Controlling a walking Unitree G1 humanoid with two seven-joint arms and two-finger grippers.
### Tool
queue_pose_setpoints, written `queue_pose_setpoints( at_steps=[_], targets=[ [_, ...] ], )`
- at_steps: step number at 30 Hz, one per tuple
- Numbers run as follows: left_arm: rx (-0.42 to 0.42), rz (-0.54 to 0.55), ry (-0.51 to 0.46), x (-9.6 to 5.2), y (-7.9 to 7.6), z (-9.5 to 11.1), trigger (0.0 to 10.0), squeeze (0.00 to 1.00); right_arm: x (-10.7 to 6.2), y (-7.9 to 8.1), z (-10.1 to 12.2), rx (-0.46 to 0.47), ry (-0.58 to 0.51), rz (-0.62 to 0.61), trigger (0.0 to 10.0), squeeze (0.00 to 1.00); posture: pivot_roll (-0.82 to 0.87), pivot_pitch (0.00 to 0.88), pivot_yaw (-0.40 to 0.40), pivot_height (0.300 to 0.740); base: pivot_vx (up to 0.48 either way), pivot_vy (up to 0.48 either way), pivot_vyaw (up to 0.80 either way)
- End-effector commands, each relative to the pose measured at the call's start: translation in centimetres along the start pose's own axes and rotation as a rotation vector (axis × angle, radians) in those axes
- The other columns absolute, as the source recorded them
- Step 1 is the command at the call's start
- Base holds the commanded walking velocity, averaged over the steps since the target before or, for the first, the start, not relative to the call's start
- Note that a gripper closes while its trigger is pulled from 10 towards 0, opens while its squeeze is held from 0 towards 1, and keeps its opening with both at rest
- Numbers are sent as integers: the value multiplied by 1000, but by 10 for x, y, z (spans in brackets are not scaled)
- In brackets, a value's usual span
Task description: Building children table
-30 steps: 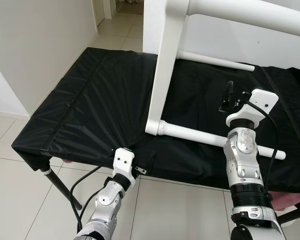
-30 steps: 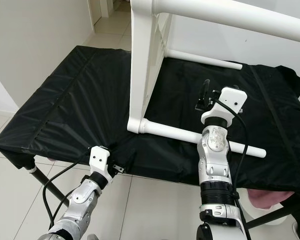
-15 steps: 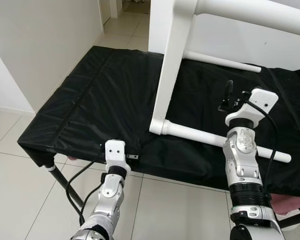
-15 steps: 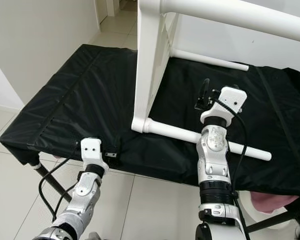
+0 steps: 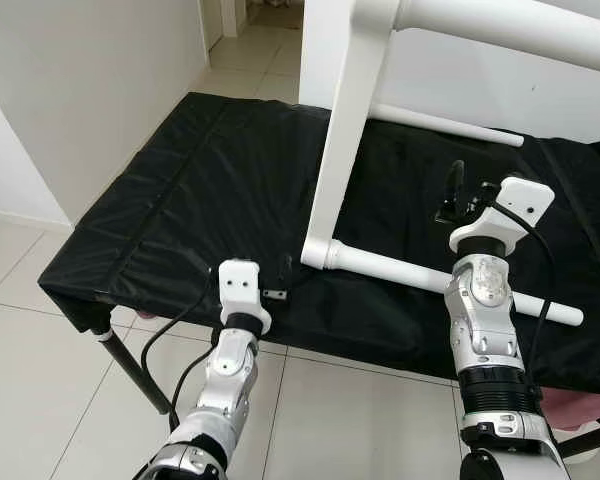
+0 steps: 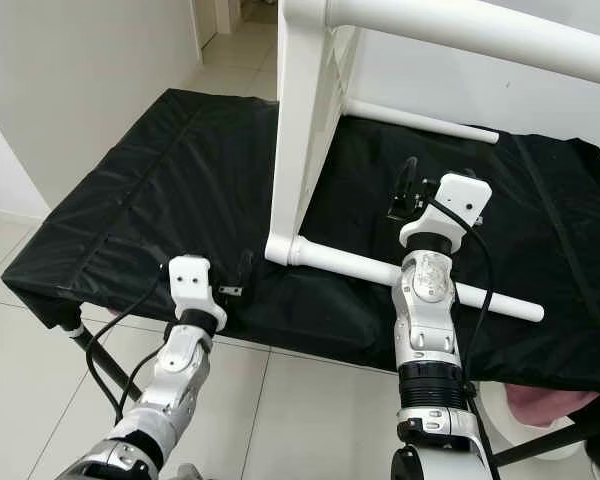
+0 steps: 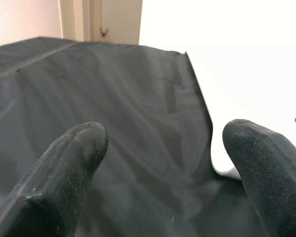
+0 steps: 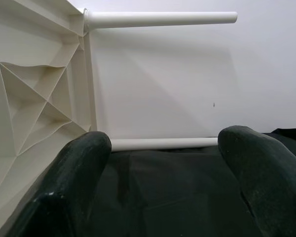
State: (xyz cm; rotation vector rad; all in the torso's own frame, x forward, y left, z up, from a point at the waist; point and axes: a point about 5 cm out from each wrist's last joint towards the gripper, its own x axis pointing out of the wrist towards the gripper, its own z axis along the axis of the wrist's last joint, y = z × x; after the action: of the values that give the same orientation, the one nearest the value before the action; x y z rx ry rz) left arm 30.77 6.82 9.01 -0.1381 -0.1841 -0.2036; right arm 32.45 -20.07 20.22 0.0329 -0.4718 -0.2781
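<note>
White kids' table (image 5: pixel 355 130) lies tipped on its side on the black-covered counter (image 5: pixel 180 200), legs sticking out toward the right. Left claw (image 5: pixel 280 280) sits at the counter's near edge, just left of the nearest leg (image 5: pixel 440 280) – fingers (image 7: pixel 74 163) spread wide, nothing btwn them. Right claw (image 5: pixel 458 195) hovers above that leg, also wide open, aimed at the wall and the far leg, with the table's ribbed underside (image 8: pixel 34 94) off to the left.

No readable text, label, brand, number or sign appears on anything in these views.
</note>
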Motion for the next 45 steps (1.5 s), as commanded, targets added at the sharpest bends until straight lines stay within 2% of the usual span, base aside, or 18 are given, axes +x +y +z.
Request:
queue_pose_setpoints(
  at_steps=[1,29,30,31,32,34,45],
  targets=[
    [-30,-320,-321,60,-80,125,10000,0,1,1,1,-3,-6,4,10000,0,-88,96,75,740,0,0,0],
    [-30,-320,-321,60,-80,125,10000,0,1,1,1,-3,-6,4,10000,0,-88,96,75,740,0,0,0],
    [-31,-322,-323,60,-80,126,10000,0,1,1,0,-2,-6,5,10000,0,-88,0,0,740,0,0,0],
    [11,-322,-316,50,-64,123,10000,0,-16,8,-15,-23,49,72,10000,0,-75,0,0,740,0,0,0],
    [58,-333,-299,33,-49,120,10000,0,-41,15,-32,-45,119,157,10000,0,-76,0,0,740,0,0,0],
    [66,-336,-290,29,-46,118,10000,0,-47,16,-36,-49,139,171,10000,0,-76,0,0,740,0,0,0],
    [74,-333,-283,28,-45,117,10000,0,-48,17,-36,-58,137,192,10000,0,-70,0,0,740,0,0,0]
  ],
)
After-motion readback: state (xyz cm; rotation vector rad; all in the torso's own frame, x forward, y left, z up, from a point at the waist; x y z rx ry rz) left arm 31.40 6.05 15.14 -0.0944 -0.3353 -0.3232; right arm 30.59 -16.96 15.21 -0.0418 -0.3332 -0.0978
